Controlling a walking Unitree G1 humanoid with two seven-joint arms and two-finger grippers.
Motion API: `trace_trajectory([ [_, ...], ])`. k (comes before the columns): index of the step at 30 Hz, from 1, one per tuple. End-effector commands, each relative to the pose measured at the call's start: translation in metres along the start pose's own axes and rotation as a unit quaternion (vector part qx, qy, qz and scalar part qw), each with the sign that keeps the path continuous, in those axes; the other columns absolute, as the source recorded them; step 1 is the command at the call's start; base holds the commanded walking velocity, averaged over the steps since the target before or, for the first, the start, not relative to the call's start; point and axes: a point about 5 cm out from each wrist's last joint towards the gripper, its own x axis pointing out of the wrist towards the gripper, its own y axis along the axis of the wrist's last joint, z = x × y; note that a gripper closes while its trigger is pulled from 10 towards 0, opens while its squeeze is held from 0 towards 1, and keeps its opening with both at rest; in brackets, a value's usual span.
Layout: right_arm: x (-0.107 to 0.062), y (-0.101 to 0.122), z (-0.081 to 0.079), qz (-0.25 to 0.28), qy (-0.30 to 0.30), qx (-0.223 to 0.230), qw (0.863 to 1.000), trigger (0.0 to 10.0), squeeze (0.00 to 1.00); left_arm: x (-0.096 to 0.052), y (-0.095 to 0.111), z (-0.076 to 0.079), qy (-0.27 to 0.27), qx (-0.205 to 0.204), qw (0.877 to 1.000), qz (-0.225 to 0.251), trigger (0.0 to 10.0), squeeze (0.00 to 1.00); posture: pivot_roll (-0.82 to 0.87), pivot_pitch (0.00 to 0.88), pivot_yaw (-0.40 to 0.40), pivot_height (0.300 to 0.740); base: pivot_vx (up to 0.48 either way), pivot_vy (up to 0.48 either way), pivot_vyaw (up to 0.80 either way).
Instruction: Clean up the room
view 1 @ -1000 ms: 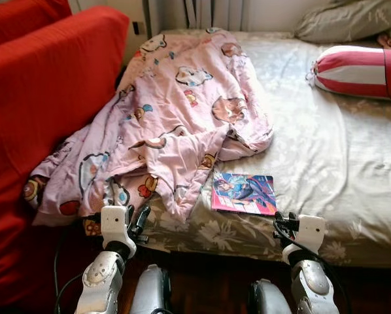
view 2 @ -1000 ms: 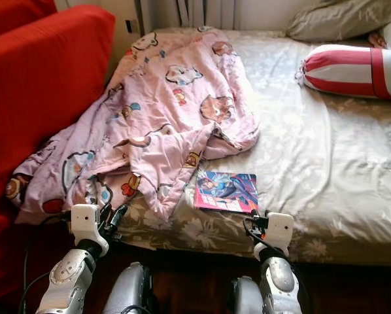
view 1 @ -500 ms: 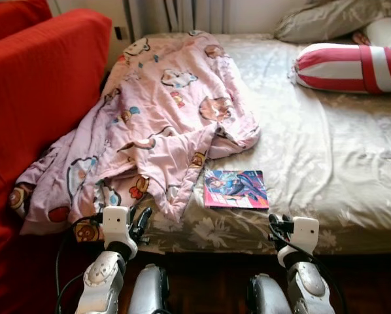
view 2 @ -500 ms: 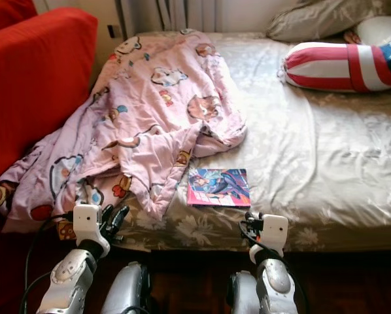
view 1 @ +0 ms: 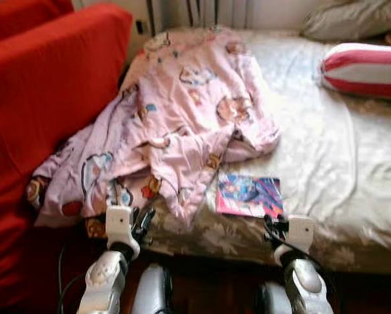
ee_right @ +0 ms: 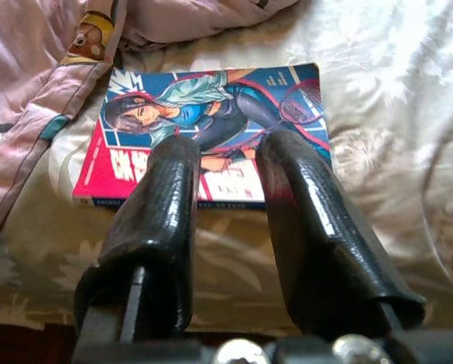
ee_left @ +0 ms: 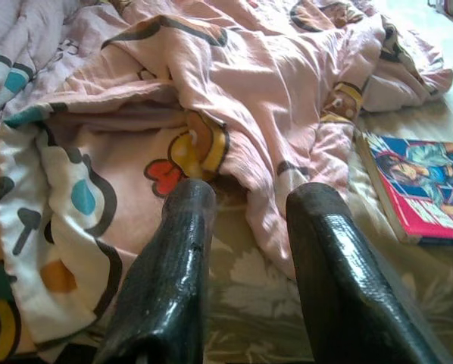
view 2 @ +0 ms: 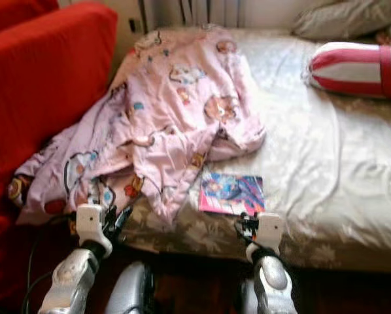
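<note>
While the head views are a little blurred, the scene reads as follows.

Bed: a wide bed under a pale beige floral sheet (view 1: 326, 163) spans the right and middle of the head views; its near edge lies just ahead of both arms.

Sofa: a bright red fabric sofa (view 1: 45, 98) stands along the bed's left side, close against it.

Quilt: a crumpled pink quilt printed with cartoon bears (view 1: 182, 124) lies over the left half of the bed, its lower left corner spilling off the edge beside the sofa.

Bolster: a red-and-white striped cylindrical bolster (view 1: 365, 69) rests at the far right of the bed, with a beige pillow (view 1: 352, 19) behind it.

Book: a thin comic book with a pink, blue and red cover (view 1: 250, 195) lies flat on the sheet near the front edge, a little apart from the quilt's hanging tip on its left side.

Left claw: the left claw (ee_left: 245, 227) is held low before the bed edge, its two black fingers (ee_left: 173, 265) spread apart with nothing between them, aimed at a fold of quilt.

Right claw: the right claw (ee_right: 226, 182) sits just short of the book, fingers (ee_right: 310, 227) parted and empty, pointing at the cover's near edge.
</note>
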Motion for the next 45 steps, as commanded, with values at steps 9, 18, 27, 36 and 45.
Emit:
trace_trajectory([
  [9, -0.003, -0.007, -0.003, -0.010, 0.012, -0.009, 1.000, 10.0, 0.00, -0.002, -0.002, 0.000, -0.007, -0.006, 1.000, -0.006, 10.0, 0.00, 0.02, 0.118, 0.036, 0.601, 0.320, 0.000, 0.18],
  [18, -0.004, -0.007, -0.002, -0.007, 0.002, 0.002, 1.000, 10.0, 0.00, -0.003, -0.002, 0.003, -0.014, -0.009, 1.000, -0.004, 10.0, 0.00, 0.02, 0.125, 0.036, 0.601, 0.332, 0.000, 0.09],
  [27, -0.004, -0.005, 0.005, -0.003, -0.020, 0.007, 1.000, 10.0, 0.00, -0.004, -0.002, 0.003, -0.013, -0.008, 1.000, -0.005, 10.0, 0.00, 0.03, 0.128, 0.036, 0.601, 0.335, 0.000, 0.00],
  [36, -0.005, 0.002, 0.029, 0.018, -0.108, 0.034, 0.993, 10.0, 0.00, -0.005, -0.001, -0.001, -0.009, -0.003, 1.000, -0.005, 10.0, 0.00, 0.03, 0.138, 0.040, 0.601, 0.036, 0.000, 0.00],
  [45, 0.001, 0.007, 0.028, 0.014, -0.094, 0.030, 0.995, 10.0, 0.00, 0.000, 0.002, 0.001, -0.021, 0.007, 1.000, -0.006, 10.0, 0.00, 0.04, 0.150, 0.043, 0.601, 0.000, 0.000, 0.00],
])
